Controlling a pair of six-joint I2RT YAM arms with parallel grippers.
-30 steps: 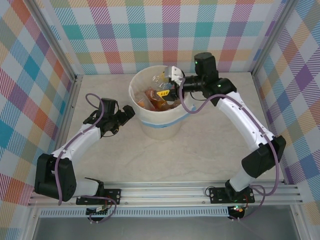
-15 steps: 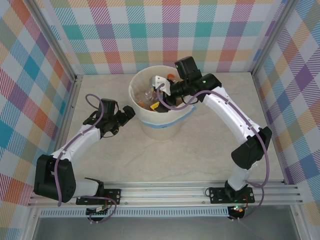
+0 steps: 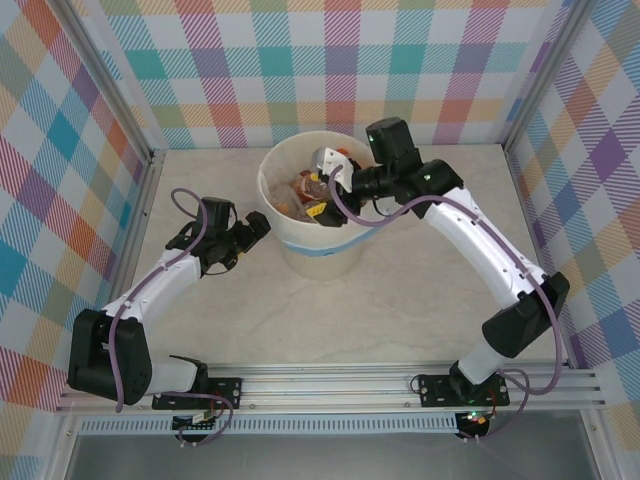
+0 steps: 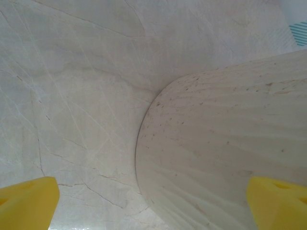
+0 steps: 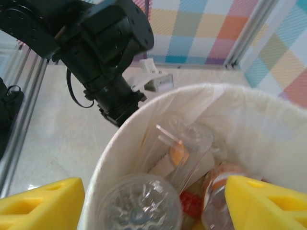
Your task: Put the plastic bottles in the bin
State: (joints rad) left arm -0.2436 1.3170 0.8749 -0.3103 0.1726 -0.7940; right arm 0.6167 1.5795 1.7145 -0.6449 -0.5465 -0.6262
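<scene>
The bin [image 3: 300, 240] is a round cream-white bucket with a thin liner and a light-blue band, standing at the back middle of the table. Several plastic bottles [image 3: 303, 190] lie inside it. In the right wrist view I look down on a clear bottle's base [image 5: 132, 208], a clear bottle lying across [image 5: 187, 143] and an orange-labelled one [image 5: 216, 189]. My right gripper [image 3: 315, 195] [image 5: 153, 206] hangs open over the bin's mouth, nothing between its yellow fingertips [image 5: 41, 203]. My left gripper [image 3: 255, 232] [image 4: 153, 203] stands open and empty, low beside the bin's left wall [image 4: 220, 143].
The left arm's black wrist [image 5: 103, 43] sits just outside the bin's rim [image 5: 120, 143]. Pale marbled tabletop [image 3: 400, 310] stretches in front of the bin. Checked walls and metal posts [image 3: 135, 210] close in the sides and back.
The right arm moved only a little, keeping its gripper over the bin, and its jaws went from about half open to wider open. The left arm stayed still.
</scene>
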